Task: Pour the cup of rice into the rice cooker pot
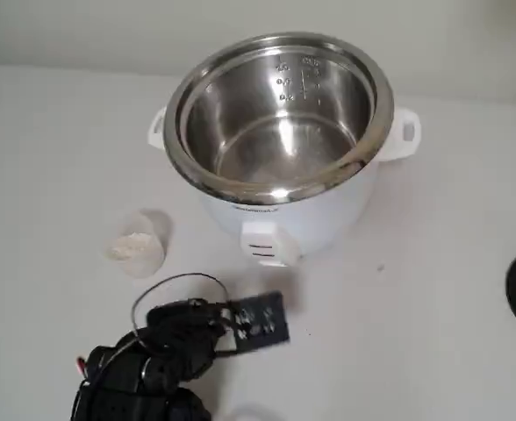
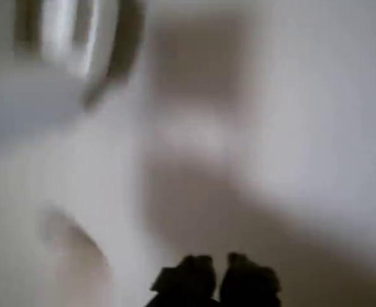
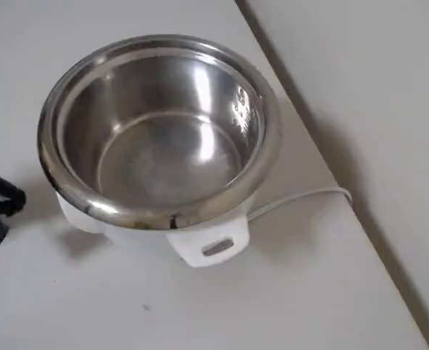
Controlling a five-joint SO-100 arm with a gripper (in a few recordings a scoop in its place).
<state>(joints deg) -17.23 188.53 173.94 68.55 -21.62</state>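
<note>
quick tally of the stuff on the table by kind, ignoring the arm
cup with rice: 1
rice cooker pot, steel: 1
white cooker body: 1
white cord: 1
black round object: 1
Total: 5

A: Describe the arm's construction.
B: The arm (image 1: 153, 368) is black throughout, with blocky housings. A thin dark cable (image 1: 175, 285) loops above it.
A: And the gripper?
B: The gripper (image 2: 215, 272) shows two dark, rounded fingertips; the wrist view is blurred.
</note>
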